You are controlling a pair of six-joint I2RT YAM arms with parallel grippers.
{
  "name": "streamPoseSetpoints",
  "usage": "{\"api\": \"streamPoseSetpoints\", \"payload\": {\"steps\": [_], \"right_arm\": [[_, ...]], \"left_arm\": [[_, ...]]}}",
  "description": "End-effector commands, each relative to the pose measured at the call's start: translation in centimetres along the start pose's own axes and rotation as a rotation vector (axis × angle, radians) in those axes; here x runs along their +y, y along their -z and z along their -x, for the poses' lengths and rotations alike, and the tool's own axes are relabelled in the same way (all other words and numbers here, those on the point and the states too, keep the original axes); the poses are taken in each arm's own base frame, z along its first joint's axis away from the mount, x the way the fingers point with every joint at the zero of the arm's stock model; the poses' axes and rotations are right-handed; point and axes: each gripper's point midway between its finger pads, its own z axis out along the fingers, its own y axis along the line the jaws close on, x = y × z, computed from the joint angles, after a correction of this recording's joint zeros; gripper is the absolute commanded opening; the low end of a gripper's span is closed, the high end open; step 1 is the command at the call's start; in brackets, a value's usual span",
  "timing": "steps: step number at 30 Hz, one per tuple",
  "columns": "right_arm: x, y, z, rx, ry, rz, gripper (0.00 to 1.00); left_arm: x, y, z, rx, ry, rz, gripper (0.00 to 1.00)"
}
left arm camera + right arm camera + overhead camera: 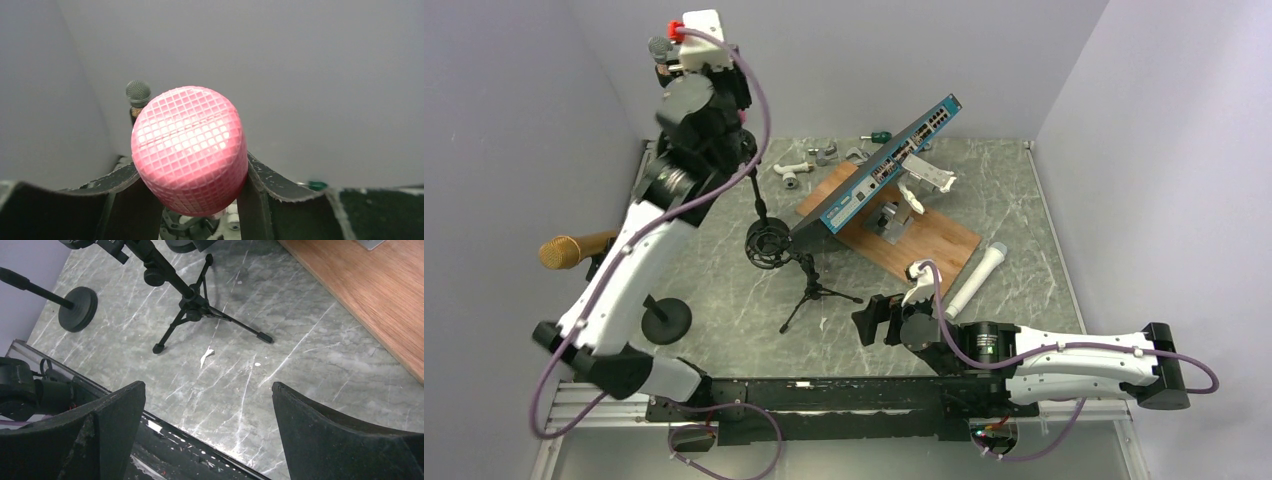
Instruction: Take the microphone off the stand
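Observation:
The microphone (187, 145) has a pink mesh head that fills the middle of the left wrist view. My left gripper (192, 166) is shut on it, one dark finger pressed against each side of the head. Grey clip hardware (186, 223) shows just under the head; I cannot tell whether the microphone still sits in its stand. From above, the left arm is raised high at the back left, and the microphone (675, 31) is mostly hidden by the left gripper (686, 42). My right gripper (206, 387) is open and empty, low over the table's front edge.
A grey-headed microphone (138, 92) stands just behind the pink one. A black shock mount sits on a tripod (192, 307). A gold microphone (564, 250) is on a round-base stand (667, 320). A white microphone (977, 280) lies beside the wooden board (924, 240) carrying a blue network switch (894, 160).

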Motion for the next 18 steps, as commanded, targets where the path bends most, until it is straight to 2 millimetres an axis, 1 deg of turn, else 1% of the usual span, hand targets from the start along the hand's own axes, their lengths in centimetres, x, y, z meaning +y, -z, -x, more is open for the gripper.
{"api": "streamPoseSetpoints", "payload": {"steps": [1,2,3,5,6,8,11,13,15,17,18], "right_arm": [[0.4,0.3,2.0,-0.049,-0.028,-0.009,0.99],[0.3,0.4,2.0,-0.048,-0.027,-0.011,0.99],[0.3,0.5,2.1,-0.047,-0.024,-0.01,0.99],[0.3,0.9,2.3,-0.041,-0.029,-0.001,1.0],[0.7,1.3,2.7,-0.039,-0.041,0.026,1.0],[2.6,2.5,3.9,-0.037,-0.064,0.14,1.0],[5.1,4.6,6.3,-0.071,-0.094,0.3,1.0],[5.9,5.5,7.2,-0.077,-0.085,0.35,1.0],[6.4,5.9,7.6,-0.068,-0.055,0.371,1.0],[7.1,6.3,7.7,-0.046,-0.031,0.398,1.0],[7.6,6.5,7.6,-0.037,-0.021,0.42,1.0]], "left_arm": [[1.8,6.5,6.8,-0.076,0.222,-0.207,0.14],[1.4,7.6,6.5,-0.056,0.255,-0.266,0.14],[0.4,8.9,5.5,-0.023,0.28,-0.357,0.14],[-0.9,11.4,5.0,0.004,0.295,-0.508,0.13],[-1.7,12.8,4.8,0.019,0.299,-0.593,0.14],[-3.2,15.5,4.7,0.046,0.306,-0.757,0.14],[-5.7,19.2,3.7,0.148,0.335,-0.983,0.15],[-7.4,21.6,2.9,0.232,0.346,-1.143,0.12],[-9.1,24.0,1.7,0.33,0.337,-1.314,0.06],[-10.2,26.3,0.0,0.431,0.301,-1.476,0.0],[-10.6,26.9,-1.3,0.494,0.285,-1.521,0.0]]}}
